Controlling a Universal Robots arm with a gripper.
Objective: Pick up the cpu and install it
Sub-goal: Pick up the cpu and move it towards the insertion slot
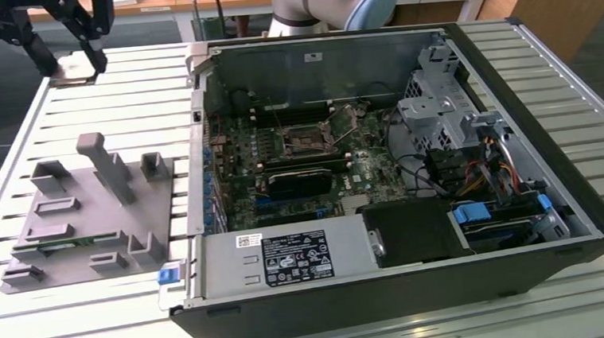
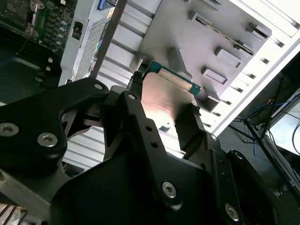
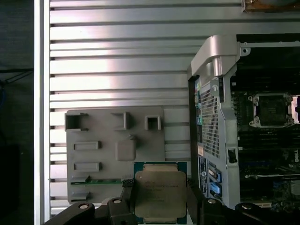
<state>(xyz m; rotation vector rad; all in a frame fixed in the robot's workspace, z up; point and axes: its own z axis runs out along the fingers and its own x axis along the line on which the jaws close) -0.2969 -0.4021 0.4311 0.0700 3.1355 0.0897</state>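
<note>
Jaws pinch the cpu (image 3: 159, 194) by two opposite edges, lid facing the first wrist cam. On the slatted table (image 1: 117, 118) sits the open pc case (image 1: 397, 310); the grey parts fixture (image 1: 83, 232) lies just beside the case's side wall, on the exterior view's left, and the gripper (image 1: 69, 67) hangs w/ the chip above the table, well apart from the case on that same side, while the empty socket (image 1: 306, 141) sits mid-board inside the case. Carry prob. goes best w/ chip kept level, squeeze on edges only, no twist.
</note>
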